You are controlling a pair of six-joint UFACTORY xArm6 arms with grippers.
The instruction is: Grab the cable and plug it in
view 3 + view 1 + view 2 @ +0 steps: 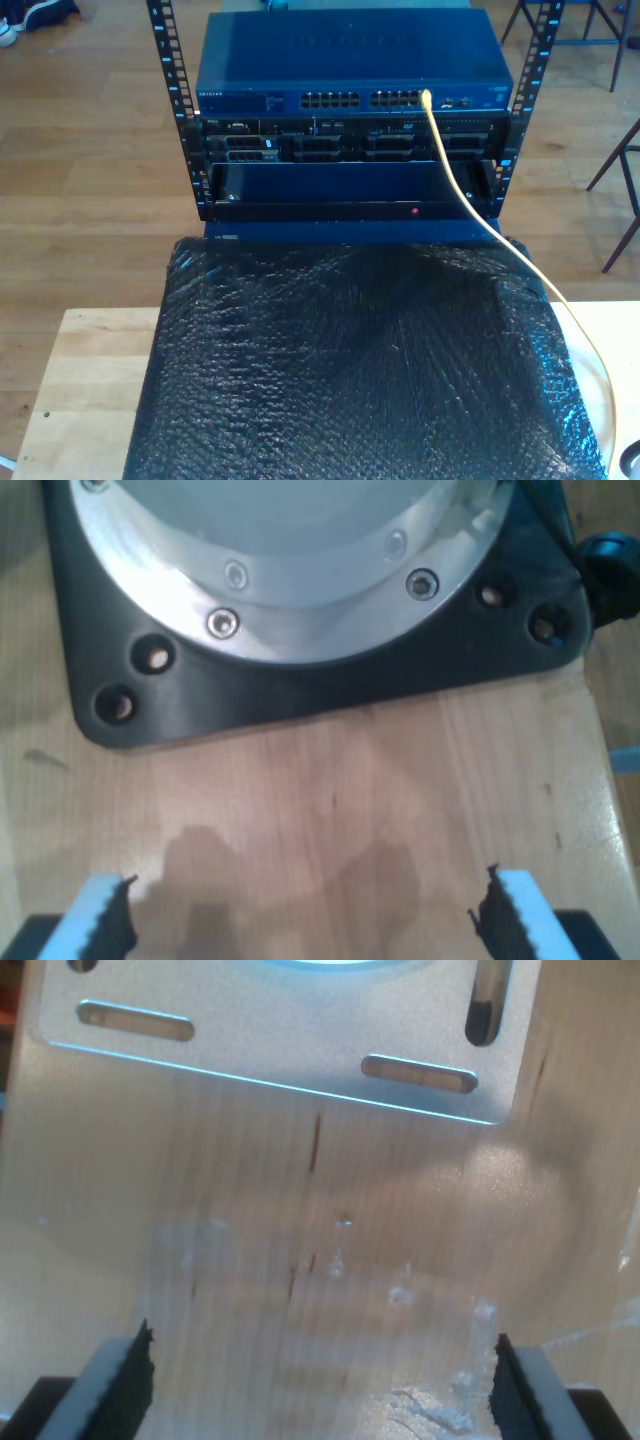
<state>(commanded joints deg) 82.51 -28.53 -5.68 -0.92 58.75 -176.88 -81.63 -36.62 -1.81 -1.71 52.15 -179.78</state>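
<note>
At the blue network switch (pixel 350 62) on top of the rack (pixel 345 150), in the exterior view, you can see the cable (pixel 450 165) with its tip seated at a port in the switch's front row, toward that view's right. From there the pale-yellow line drops down across the rack's front, crosses the dark shelf (pixel 350 190) below, and runs out over the black bubble wrap (pixel 350 370) toward the exterior view's right, curving down near that edge over the pale wooden table (pixel 85 370). Whether the plug is fully clicked home is too small for you to judge.

The bubble wrap covers most of the table between the camera and the rack. Beyond the rack lies a wood floor (pixel 90 180), with chair legs (pixel 620 180) at the exterior view's right.

Look along my first gripper (pixel 300 915) and you find its two pale pads with black toothed faces spread wide apart, nothing between them, over bare wood (pixel 330 790). Ahead of it sits a black base plate (pixel 140 695) carrying a round metal flange (pixel 300 610) with bolts.

Look along my second gripper (pixel 320 1385) and you find the same: jaws wide apart, holding nothing, above scratched, scuffed wood (pixel 320 1240). A silver slotted plate (pixel 270 1040) lies ahead of it.
</note>
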